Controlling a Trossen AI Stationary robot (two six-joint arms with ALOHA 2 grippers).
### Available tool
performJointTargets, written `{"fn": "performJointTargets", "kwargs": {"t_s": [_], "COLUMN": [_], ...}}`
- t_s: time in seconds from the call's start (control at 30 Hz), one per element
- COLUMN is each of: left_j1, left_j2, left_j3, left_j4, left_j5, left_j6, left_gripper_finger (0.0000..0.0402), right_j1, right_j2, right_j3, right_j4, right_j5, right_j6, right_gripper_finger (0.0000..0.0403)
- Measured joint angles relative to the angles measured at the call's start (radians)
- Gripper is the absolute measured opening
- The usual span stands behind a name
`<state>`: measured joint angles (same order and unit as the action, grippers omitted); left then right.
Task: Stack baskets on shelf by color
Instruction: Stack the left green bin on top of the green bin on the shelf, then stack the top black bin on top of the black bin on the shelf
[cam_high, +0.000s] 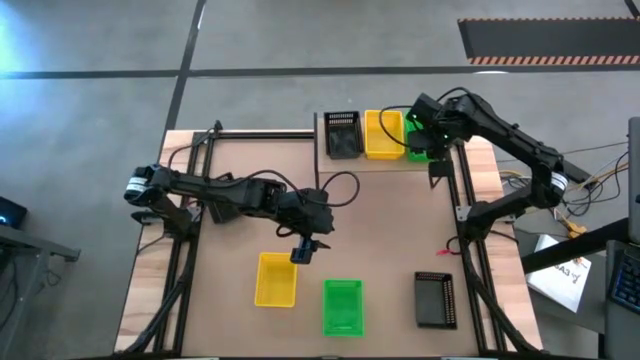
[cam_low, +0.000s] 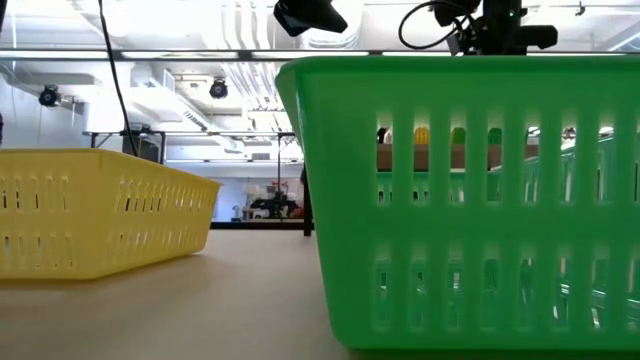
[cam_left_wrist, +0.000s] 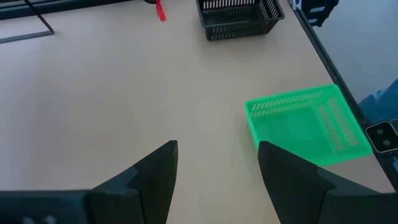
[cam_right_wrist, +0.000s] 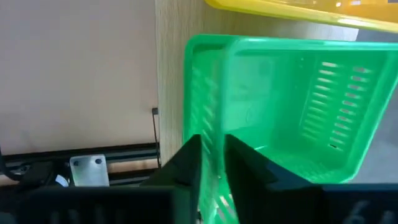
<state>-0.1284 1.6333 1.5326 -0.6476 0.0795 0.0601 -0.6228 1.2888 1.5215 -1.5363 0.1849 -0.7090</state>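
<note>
Right gripper (cam_right_wrist: 212, 163) is opening at the near wall of a green basket (cam_right_wrist: 292, 99) on the shelf (cam_high: 385, 163), its 2 fingers letting go of the slotted rim. Just beside that basket sits a yellow basket (cam_high: 383, 134), then a black basket (cam_high: 342, 134). Left gripper (cam_left_wrist: 214, 177) hangs with fingers spread apart above the table (cam_high: 380, 240), holding nothing; 3 more baskets lie near it: yellow (cam_high: 275, 279), green (cam_high: 342, 307) and, farther off, black (cam_high: 435, 299)

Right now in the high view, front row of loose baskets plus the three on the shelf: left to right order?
Front row: yellow basket → green basket → black basket. Shelf: black shelf basket → yellow shelf basket → green shelf basket, being released by the right gripper.
</note>
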Motion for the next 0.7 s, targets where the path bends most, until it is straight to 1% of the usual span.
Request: {"fn": "performJointTargets", "kwargs": {"t_s": [0.17, 0.23, 0.3, 0.37, 0.43, 0.5, 0.6, 0.7], "left_j1": [0.000, 0.000, 0.000, 0.001, 0.003, 0.003, 0.007, 0.017], "left_j2": [0.000, 0.000, 0.000, 0.000, 0.000, 0.000, 0.000, 0.000], "left_j3": [0.000, 0.000, 0.000, 0.000, -0.001, -0.001, -0.001, -0.001], "left_j4": [0.003, 0.003, 0.003, 0.004, 0.004, 0.004, 0.004, 0.003], "left_j5": [0.000, 0.000, 0.000, 0.000, 0.000, 0.000, -0.002, -0.005], "left_j6": [-0.001, -0.001, 0.000, 0.000, 0.000, 0.002, 0.006, 0.006], "left_gripper_finger": [0.0208, 0.0208, 0.0208, 0.0208, 0.0208, 0.0208, 0.0208, 0.0208], "right_j1": [0.000, 0.000, 0.001, 0.002, 0.008, 0.038, 0.120, 0.250], "right_j2": [-0.018, -0.024, -0.032, -0.047, -0.067, -0.086, -0.116, -0.145], "right_j3": [0.013, 0.021, 0.033, 0.040, 0.042, 0.042, 0.040, 0.037], "right_j4": [0.000, -0.001, -0.002, -0.001, 0.002, 0.000, 0.011, 0.047], "right_j5": [0.003, 0.028, 0.054, 0.034, -0.018, -0.042, -0.053, -0.053], "right_j6": [0.036, 0.073, 0.146, 0.232, 0.316, 0.420, 0.583, 0.731], "right_gripper_finger": [0.0133, 0.0152, 0.0164, 0.0169, 0.0170, 0.0166, 0.0155, 0.0140]}}
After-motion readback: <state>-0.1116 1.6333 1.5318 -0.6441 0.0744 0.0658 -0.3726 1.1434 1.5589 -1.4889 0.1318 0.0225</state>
